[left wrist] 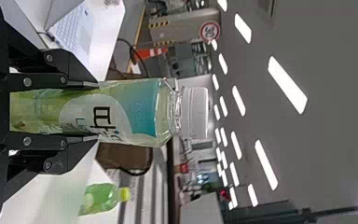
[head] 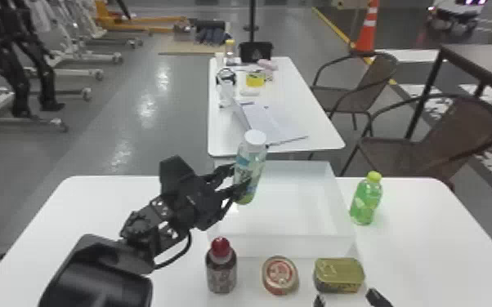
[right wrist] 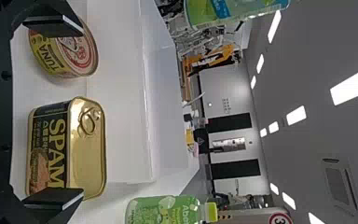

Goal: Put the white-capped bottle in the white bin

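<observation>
1. Left gripper clenched on the white-capped bottle, one finger each side of its lower body. Cap up, slight lean; probably so it can go down base first.
2. Bottle looks held over the left part of the white bin, likely raised to clear the wall. Exact height: can't tell.
3. Right gripper released, fingers apart, near the round can and rectangular can. Probably just waiting.
4. Red-capped bottle and green bottle stand outside; bin interior left free for the drop.
5. Head view gives bottle-to-bin placement; left wrist view, finger contact and label; right wrist view, the cans' printed sides.
</observation>
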